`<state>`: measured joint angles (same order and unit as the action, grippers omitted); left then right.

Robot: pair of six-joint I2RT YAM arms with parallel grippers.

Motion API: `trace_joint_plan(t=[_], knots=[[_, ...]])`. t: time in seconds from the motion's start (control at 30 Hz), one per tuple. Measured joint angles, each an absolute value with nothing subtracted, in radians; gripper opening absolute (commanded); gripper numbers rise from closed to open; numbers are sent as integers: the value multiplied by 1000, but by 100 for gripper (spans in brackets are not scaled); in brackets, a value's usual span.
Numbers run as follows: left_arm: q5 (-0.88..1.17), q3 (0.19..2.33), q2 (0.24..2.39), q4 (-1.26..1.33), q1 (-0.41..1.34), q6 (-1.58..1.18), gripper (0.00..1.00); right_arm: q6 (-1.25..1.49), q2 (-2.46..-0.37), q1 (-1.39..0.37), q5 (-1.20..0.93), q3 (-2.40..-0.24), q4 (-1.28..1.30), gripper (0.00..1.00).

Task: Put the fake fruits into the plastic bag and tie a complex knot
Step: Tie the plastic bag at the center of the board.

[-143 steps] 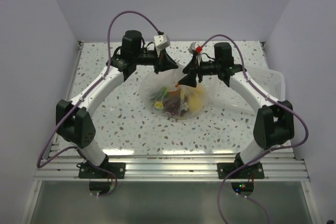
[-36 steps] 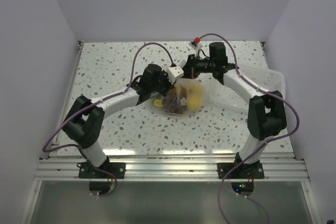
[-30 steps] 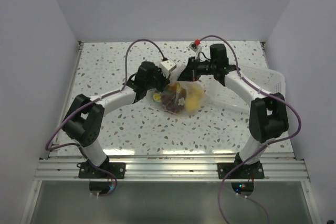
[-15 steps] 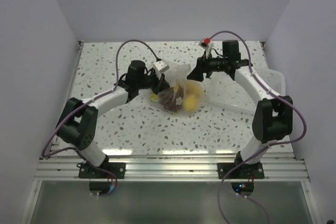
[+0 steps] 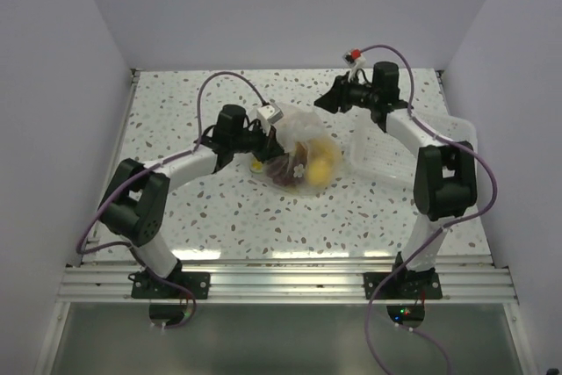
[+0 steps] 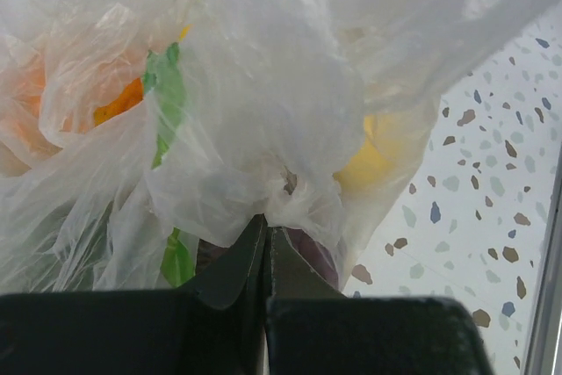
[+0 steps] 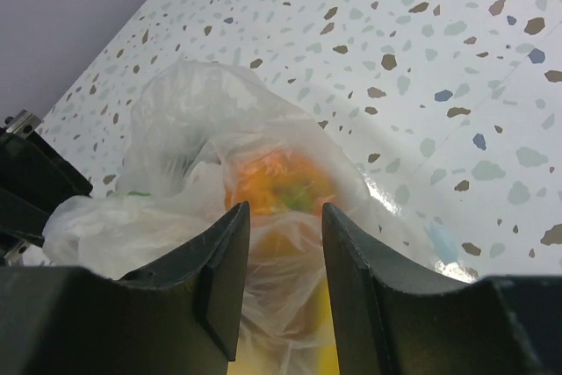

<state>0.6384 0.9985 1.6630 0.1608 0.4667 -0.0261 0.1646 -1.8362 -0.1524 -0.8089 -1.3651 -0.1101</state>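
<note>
The plastic bag (image 5: 300,154) lies mid-table with the fake fruits inside: a yellow one (image 5: 321,164), a dark reddish one (image 5: 285,169) and an orange one (image 7: 277,177). My left gripper (image 5: 279,136) is shut on the bag's bunched neck, a whitish tangle (image 6: 294,192) right at the fingertips (image 6: 266,219). In the left wrist view, orange (image 6: 118,103), yellow (image 6: 373,160) and green (image 6: 167,98) show through the film. My right gripper (image 5: 319,103) hovers behind and to the right of the bag, open, apart from it. Between its fingers (image 7: 284,210) only the bag farther off shows.
A rigid white slotted tray (image 5: 399,154) sits to the right of the bag, under the right arm. The speckled tabletop (image 5: 202,208) stretches in front of the bag. Walls close in the back and both sides.
The right gripper has partly closed and drawn back from the bag toward the far right. The left gripper stays shut on the neck and has moved down toward the table.
</note>
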Motion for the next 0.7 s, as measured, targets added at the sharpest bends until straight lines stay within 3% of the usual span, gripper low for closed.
trace_joint_plan(t=[0.17, 0.43, 0.7], knots=[[595, 1021, 1731, 165, 471, -48, 0, 177, -1926, -194, -830, -1378, -158, 40], [558, 1034, 1774, 234, 474, -114, 0, 172, -1974, -279, -929, -1280, -185, 26], [612, 1036, 1813, 450, 473, -279, 0, 162, -1939, -273, -984, -1210, -165, 24]])
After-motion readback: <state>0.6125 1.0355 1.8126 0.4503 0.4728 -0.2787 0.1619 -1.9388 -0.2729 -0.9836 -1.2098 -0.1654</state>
